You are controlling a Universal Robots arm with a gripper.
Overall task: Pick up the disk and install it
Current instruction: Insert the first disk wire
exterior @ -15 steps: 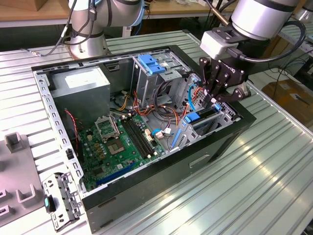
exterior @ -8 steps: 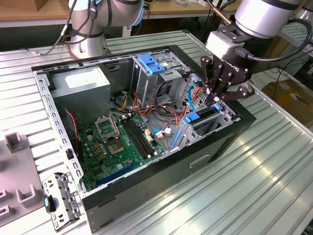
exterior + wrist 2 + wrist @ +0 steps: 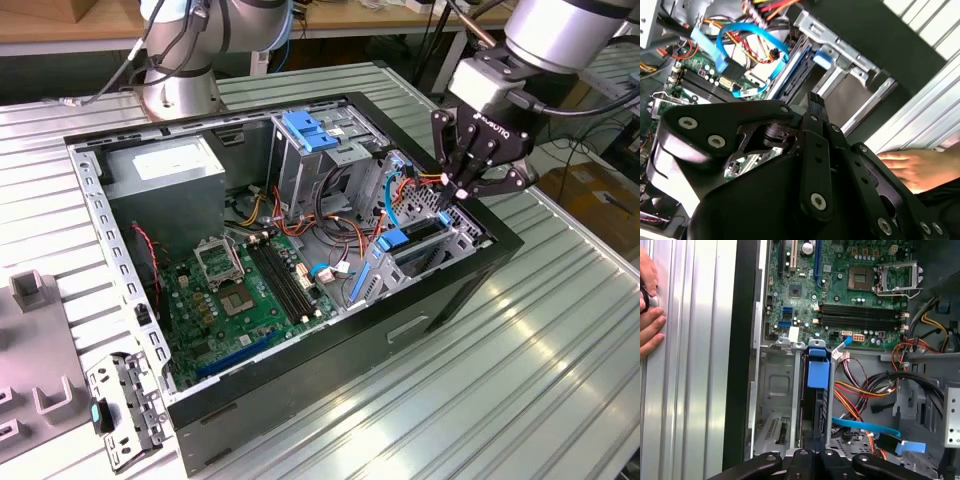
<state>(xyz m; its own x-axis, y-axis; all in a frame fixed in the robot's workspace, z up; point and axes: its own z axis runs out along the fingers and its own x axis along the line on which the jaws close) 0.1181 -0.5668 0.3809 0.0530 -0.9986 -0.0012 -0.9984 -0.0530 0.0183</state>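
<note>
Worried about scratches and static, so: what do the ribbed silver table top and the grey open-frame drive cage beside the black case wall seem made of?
Ribbed silver table top: likely extruded aluminium, satin finish; straight parallel grooves and soft light reflections.
Grey open-frame drive cage: probably stamped sheet steel, bare matte; thin folded edges and punched cut-outs.

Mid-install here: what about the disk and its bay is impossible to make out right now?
1. Label of the disk: first wrist view, it stands edge-on in the bay.
2. Its gripper-side end: same view, hidden behind the gripper.
3. Person's hand: cut off by that picture's edge.
</note>
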